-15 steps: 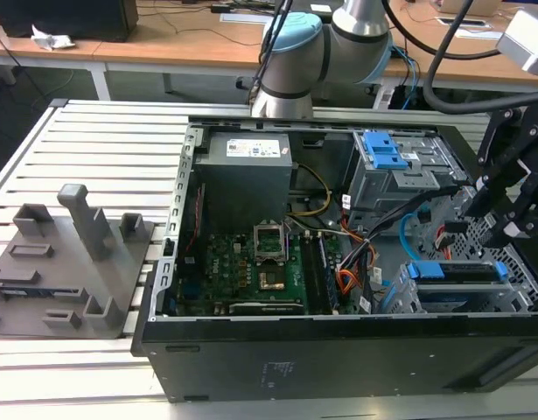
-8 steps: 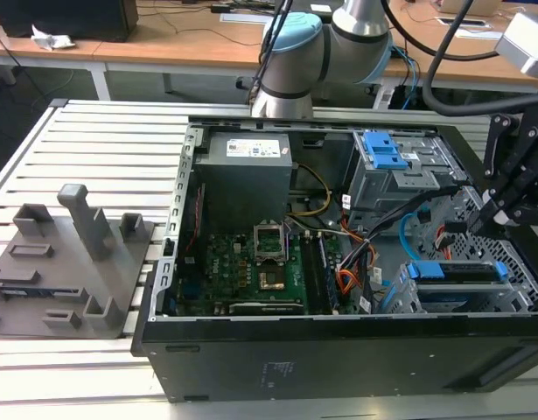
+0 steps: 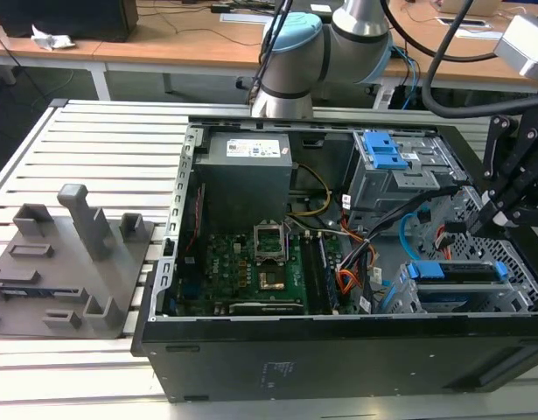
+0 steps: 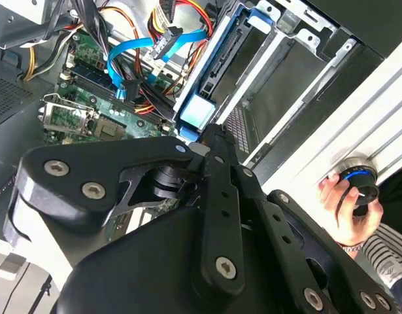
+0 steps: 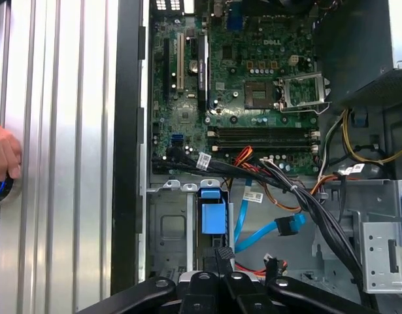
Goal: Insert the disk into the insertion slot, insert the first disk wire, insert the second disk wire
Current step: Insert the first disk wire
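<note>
The disk (image 5: 212, 219) shows edge-on: a thin grey body framed by its bright blue carrier, with a paler blue tab on the end facing the gripper (image 5: 221, 252). It sits in the insertion slot (image 3: 518, 284), the low bay of perforated grey sheet metal at the near corner of the open computer case (image 3: 177, 262), on the exterior view's right. Farther back on that side stands the taller cage (image 3: 382, 153) with its blue latch.

The jaws are drawn close together with nothing seen between them. In the first wrist view their tips hang just beside the carrier's tab; whether they touch it cannot be told.

A blue flat cable (image 5: 279, 229) lies loose in the case next to the bay, its plug end apart from the disk, and a bundle of black wires (image 5: 305, 196) crosses just beyond it. The motherboard (image 3: 251, 271) fills the case floor to the exterior view's left of the bay.

Outside the case wall the slatted desk (image 3: 102, 149) lies open. A person's hand (image 4: 348, 203) rests there on a round black-and-blue knob (image 4: 357, 180), well apart from the gripper.
</note>
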You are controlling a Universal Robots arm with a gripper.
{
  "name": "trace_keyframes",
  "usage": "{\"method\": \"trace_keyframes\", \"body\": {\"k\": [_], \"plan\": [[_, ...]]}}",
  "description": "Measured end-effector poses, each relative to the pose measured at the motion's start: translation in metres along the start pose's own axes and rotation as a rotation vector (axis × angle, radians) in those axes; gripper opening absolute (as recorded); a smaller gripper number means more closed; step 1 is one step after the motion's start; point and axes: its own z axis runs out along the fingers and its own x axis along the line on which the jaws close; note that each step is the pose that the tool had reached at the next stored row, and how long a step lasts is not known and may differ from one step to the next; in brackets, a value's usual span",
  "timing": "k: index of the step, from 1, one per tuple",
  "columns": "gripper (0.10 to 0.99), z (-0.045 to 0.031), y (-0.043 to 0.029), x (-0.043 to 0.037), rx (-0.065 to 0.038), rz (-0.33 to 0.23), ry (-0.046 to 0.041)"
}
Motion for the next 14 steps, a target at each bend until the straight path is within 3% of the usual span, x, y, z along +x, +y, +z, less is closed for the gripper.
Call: {"method": "trace_keyframes", "body": {"k": [5, 8, 10, 11, 14], "plan": [[0.106, 0.0062, -0.0047, -0.0012, -0.001, 0.0, 0.0005], [0.106, 0.0079, -0.0095, -0.0067, -0.001, 0.0, 0.0004], [0.106, 0.008, -0.0124, -0.0211, -0.001, 0.0, 0.0004], [0.106, 0.0078, -0.0137, -0.0386, -0.001, 0.0, 0.0005], [0.106, 0.0077, -0.0139, -0.0493, -0.001, 0.0, 0.0008]]}}
